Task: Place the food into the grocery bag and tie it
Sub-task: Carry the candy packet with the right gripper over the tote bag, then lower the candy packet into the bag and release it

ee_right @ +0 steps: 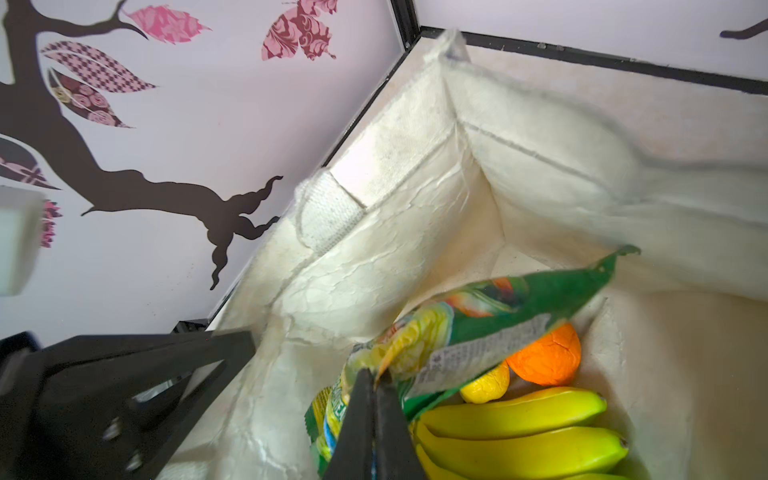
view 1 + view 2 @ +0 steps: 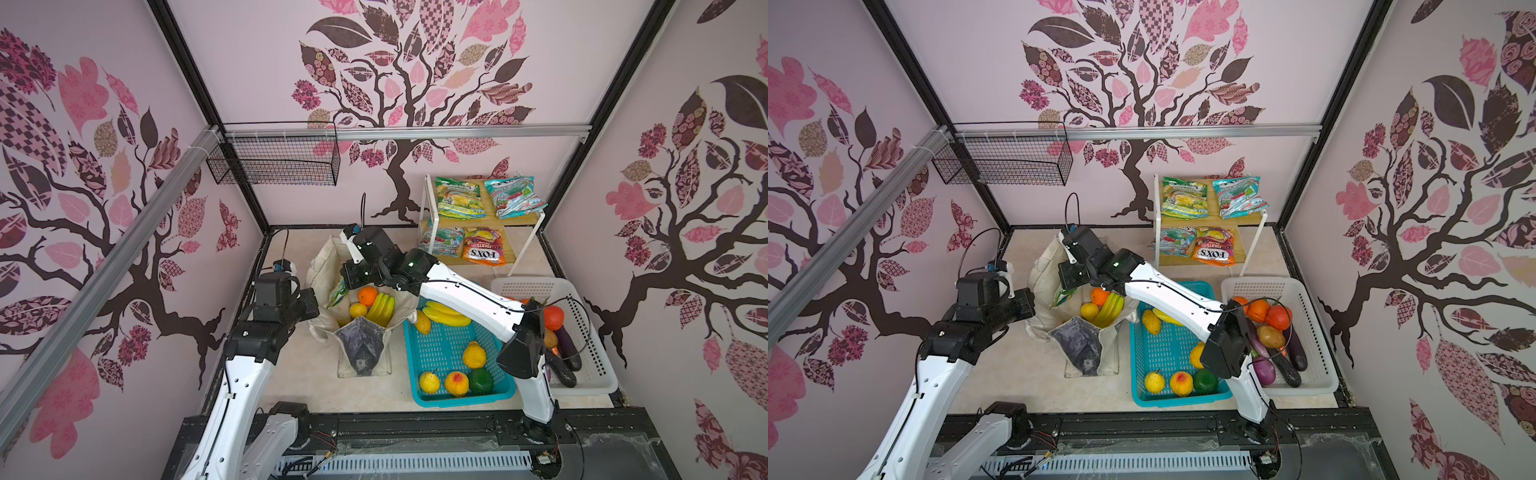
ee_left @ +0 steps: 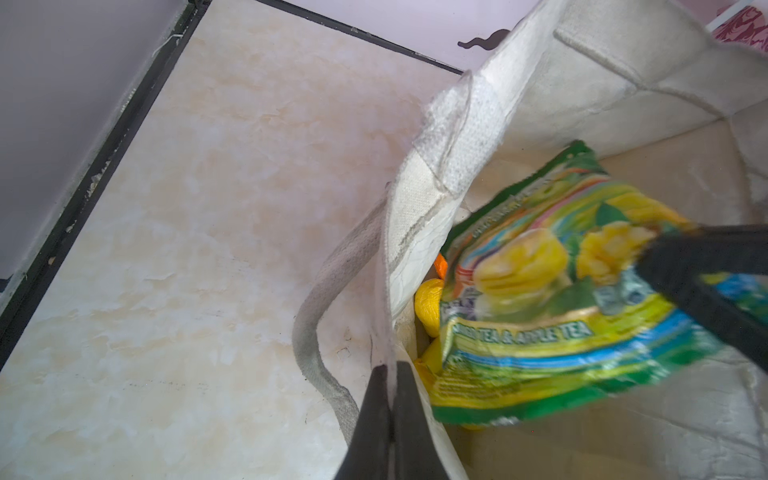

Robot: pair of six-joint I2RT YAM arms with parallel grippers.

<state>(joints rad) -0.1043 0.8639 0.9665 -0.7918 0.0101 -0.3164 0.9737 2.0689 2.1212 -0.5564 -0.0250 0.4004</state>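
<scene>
The left gripper (image 3: pixel 392 368) is squeezed tight on the rim of the grocery bag (image 2: pixel 322 266). Inside lie a banana bunch (image 2: pixel 380 309) and an orange (image 2: pixel 368 296). Just past them, the right gripper (image 1: pixel 374 376) pinches a green packet (image 1: pixel 498 316) inside the bag.

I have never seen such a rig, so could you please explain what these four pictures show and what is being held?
Two robot arms work over a table. Two pictures look down from overhead; two come from cameras on the arms' wrists. The left gripper is shut on the rim of the grocery bag. The right gripper holds a green snack packet inside the bag, where a banana bunch and an orange lie. Nearby stand a teal basket and a white basket of toy produce.
</scene>
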